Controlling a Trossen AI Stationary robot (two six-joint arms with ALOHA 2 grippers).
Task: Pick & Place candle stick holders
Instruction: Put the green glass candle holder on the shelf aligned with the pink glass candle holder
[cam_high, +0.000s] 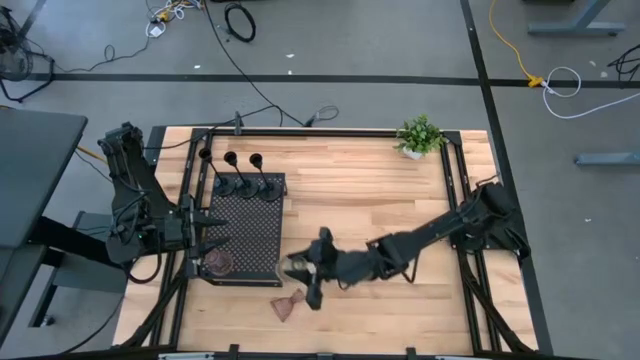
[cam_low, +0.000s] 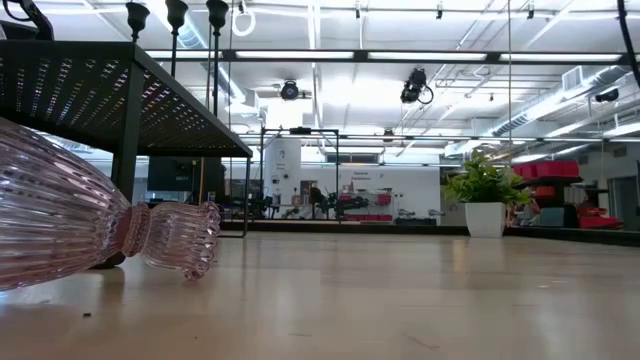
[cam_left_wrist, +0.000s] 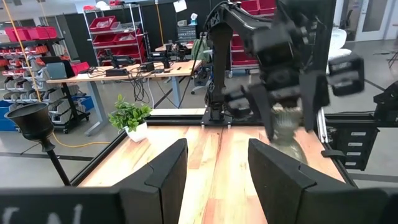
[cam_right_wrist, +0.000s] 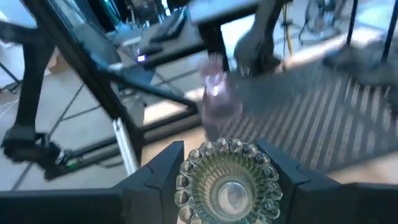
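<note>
Standing along the black perforated metal tray's (cam_high: 250, 235) back edge: three tall thin black metal candle holders (cam_high: 243, 185). On its front-left corner, apparently, a pink glass holder (cam_high: 217, 263). Lying off its front-right corner on the wooden worktop (cam_high: 400, 200): a ribbed pink glass holder (cam_high: 288, 306). At the worktop's back-right corner: a small green potted plant (cam_high: 419, 136).

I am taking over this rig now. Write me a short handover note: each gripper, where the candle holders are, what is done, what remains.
Right gripper: shut on the olive-green holder, just beside the black tray.
Left gripper: open, holding nothing, at the tray's left edge.
Three tall black holders: upright on the tray's far end.
Pink holder: on the tray's near-left corner.
Other pink holder: lying on the table, near the tray.
Left, probably: set down the olive-green one, then pick up the pink one lying on the table.
</note>
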